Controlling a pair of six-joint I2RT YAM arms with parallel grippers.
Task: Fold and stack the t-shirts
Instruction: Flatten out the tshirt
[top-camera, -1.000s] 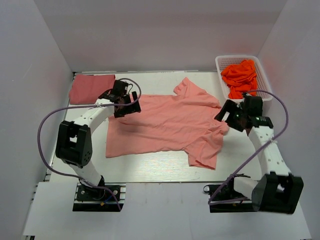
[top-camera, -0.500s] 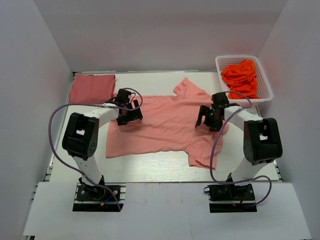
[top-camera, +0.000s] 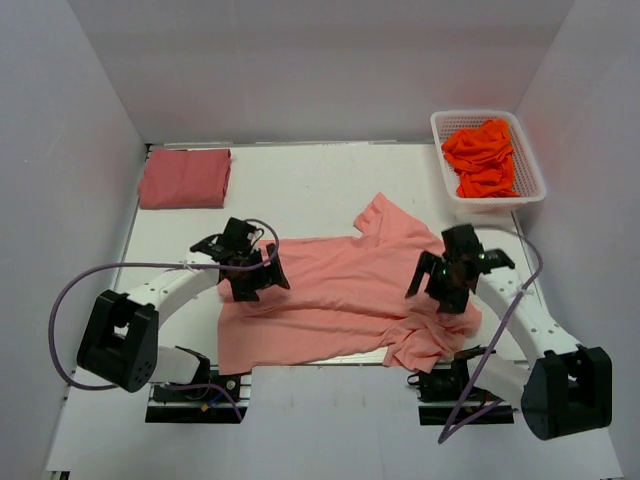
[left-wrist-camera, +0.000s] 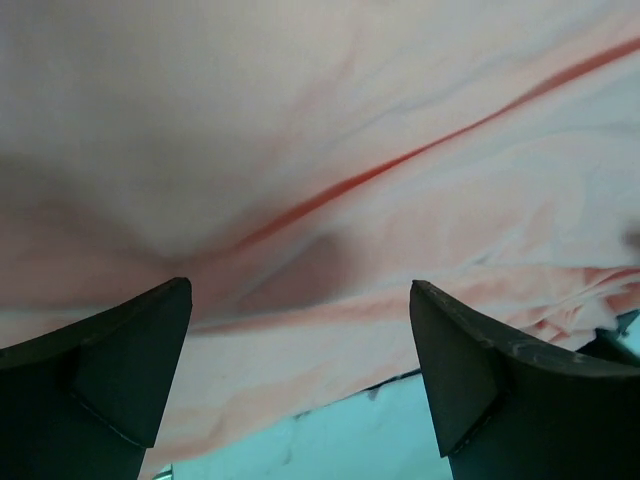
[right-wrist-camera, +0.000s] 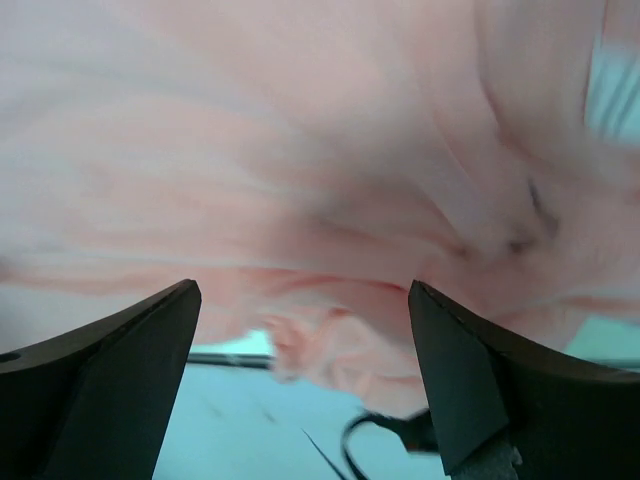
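A light salmon-pink t-shirt (top-camera: 340, 290) lies spread and wrinkled across the near half of the table, its lower edge reaching the front edge. My left gripper (top-camera: 252, 278) sits low over its left part with jaws wide apart; in the left wrist view (left-wrist-camera: 300, 290) pink cloth (left-wrist-camera: 320, 120) fills the space beyond the fingers. My right gripper (top-camera: 443, 285) is over the bunched right sleeve, also open (right-wrist-camera: 300, 290), with crumpled cloth (right-wrist-camera: 300, 130) ahead of it. A darker rose-red t-shirt (top-camera: 183, 178) lies folded at the back left.
A white basket (top-camera: 445, 125) holding orange cloth (top-camera: 482, 152) stands at the back right. White walls close in the table on three sides. Purple cables loop from both arms. The table's front edge and a dark cable (right-wrist-camera: 390, 430) show below the shirt.
Both grippers have come toward the near edge, and the pink shirt has slid that way with them, bunching at its right sleeve. Both stayed open.
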